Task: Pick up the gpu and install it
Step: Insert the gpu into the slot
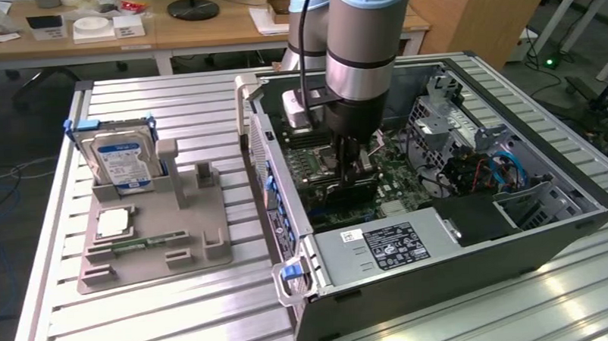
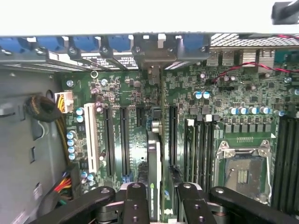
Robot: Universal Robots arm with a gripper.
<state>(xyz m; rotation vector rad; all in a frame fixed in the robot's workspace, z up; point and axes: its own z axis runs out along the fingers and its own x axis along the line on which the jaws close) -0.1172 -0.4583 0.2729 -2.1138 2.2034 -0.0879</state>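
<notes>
Green board edge-on between the gripper (image 2: 159,198) fingers — the gpu (image 2: 154,154) stands upright over a motherboard (image 2: 187,93) slot, jaws part open around it, aligned for seating.

A ribbed silver aluminium worktable (image 1: 187,311) stands in the foreground, its slats catching bright glare near the exterior view's right. Behind it runs a long pale wooden desk (image 1: 208,33) with white legs, carrying a round black lamp base (image 1: 193,7) and white boxes (image 1: 95,28). A tall brown wooden cabinet (image 1: 481,16) stands beside it on dark grey floor (image 1: 19,127).
</notes>
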